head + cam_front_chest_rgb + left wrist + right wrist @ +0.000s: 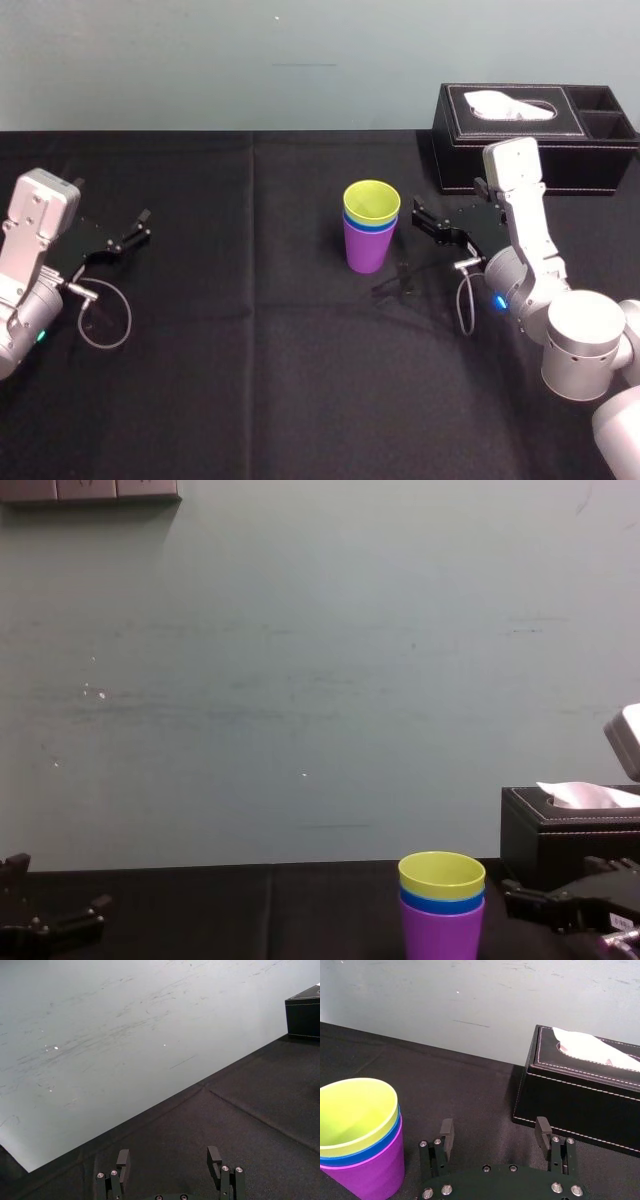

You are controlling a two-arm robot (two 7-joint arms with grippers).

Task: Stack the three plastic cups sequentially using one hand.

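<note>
The three plastic cups stand nested upright at the table's middle: the purple cup [367, 252] at the bottom, the blue cup [373, 229] showing as a rim band, and the yellow-green cup [371, 202] on top. In the right wrist view the yellow-green cup [355, 1110], blue cup [382, 1144] and purple cup [375, 1175] sit off to one side of the fingers. My right gripper [420, 222] [495, 1132] hovers just right of the stack, open, with nothing between its fingers and clear of the cups. My left gripper [141, 226] [168, 1159] rests open at the far left.
A black leather tissue box [530, 140] [580, 1095] stands at the back right, close behind my right arm. A black cloth [250, 380] covers the table. A pale wall rises behind the table's far edge.
</note>
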